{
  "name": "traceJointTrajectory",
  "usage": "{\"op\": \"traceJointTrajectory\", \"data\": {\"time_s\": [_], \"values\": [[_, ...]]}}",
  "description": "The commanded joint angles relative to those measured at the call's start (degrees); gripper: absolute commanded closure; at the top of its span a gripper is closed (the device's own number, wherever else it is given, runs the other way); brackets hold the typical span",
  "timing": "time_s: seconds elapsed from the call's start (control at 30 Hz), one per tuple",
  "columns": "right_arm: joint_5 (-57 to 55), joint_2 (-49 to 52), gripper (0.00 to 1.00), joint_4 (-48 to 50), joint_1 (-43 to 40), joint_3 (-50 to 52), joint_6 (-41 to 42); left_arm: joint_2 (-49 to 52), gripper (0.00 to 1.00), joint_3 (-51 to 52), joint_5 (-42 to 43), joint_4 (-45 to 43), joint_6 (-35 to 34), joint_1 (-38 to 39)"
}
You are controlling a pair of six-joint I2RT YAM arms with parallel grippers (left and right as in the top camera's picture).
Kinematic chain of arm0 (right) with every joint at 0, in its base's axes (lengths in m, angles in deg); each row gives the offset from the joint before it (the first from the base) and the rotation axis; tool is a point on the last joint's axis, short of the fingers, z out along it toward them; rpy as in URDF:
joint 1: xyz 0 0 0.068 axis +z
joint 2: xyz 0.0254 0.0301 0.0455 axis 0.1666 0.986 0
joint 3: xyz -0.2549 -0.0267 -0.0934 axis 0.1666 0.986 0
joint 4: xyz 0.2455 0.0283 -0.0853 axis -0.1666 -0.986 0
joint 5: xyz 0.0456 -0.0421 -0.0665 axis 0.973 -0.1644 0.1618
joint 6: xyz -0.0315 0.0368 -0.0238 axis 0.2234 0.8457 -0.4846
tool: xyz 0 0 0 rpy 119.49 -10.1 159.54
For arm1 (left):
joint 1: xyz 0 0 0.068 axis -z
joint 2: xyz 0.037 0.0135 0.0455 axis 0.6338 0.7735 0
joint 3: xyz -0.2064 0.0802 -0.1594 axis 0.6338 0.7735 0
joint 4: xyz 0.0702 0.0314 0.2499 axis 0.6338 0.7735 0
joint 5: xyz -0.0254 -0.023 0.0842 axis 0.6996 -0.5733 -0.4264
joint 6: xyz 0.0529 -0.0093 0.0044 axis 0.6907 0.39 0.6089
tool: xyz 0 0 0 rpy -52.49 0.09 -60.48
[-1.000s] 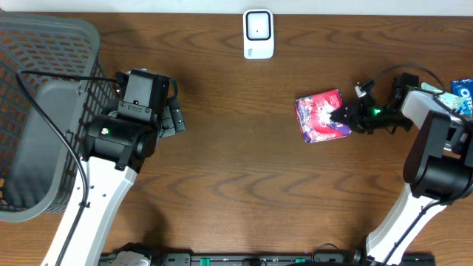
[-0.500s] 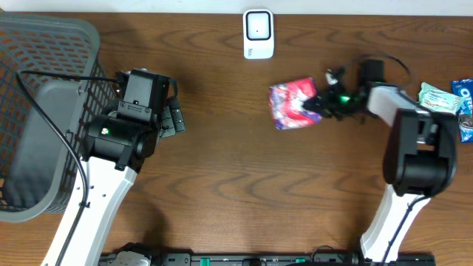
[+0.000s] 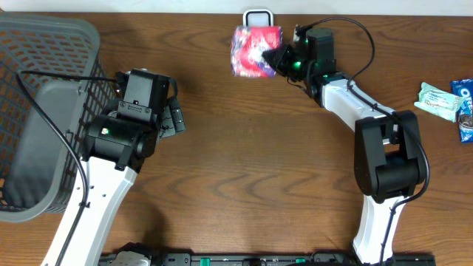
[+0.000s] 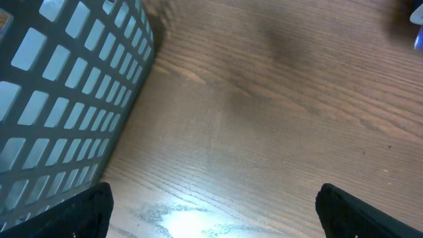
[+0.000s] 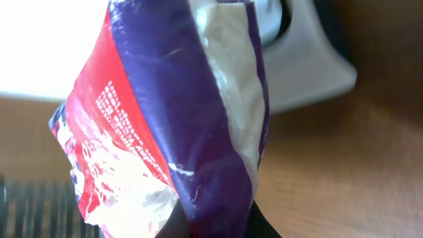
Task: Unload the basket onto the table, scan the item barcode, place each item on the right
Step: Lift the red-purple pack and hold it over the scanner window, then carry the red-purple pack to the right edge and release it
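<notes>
Grey plastic mesh basket (image 3: 44, 111), one, fills the counter's (image 3: 244, 185) left edge. The left hand (image 3: 174, 118) beside it is spread and empty. Two packets, pale green (image 3: 437, 101) and blue (image 3: 463, 87), lie at the right edge. At the far edge the right hand (image 3: 276, 58) pinches the single red-and-purple crinkly pouch (image 3: 251, 50), which covers most of the one white scanner (image 3: 258, 15). A second ago the pouch was right of mid-counter.

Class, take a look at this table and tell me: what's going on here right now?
The right claw is shut on a red-and-purple snack bag and holds it at the white scanner by the table's far edge, partly covering it in the overhead view. The left claw is open and holds nothing, hanging over the bare table beside the grey basket. More packets lie at the right edge.
</notes>
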Motion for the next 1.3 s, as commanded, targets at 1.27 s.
{"op": "traceJointTrajectory", "data": {"time_s": [1.27], "values": [[-19.4,-1.9,0.99,-45.8,-17.9,-29.9,-22.6,0.2,0.02,0.1,-0.7,0.2,-0.3,-0.2]]}}
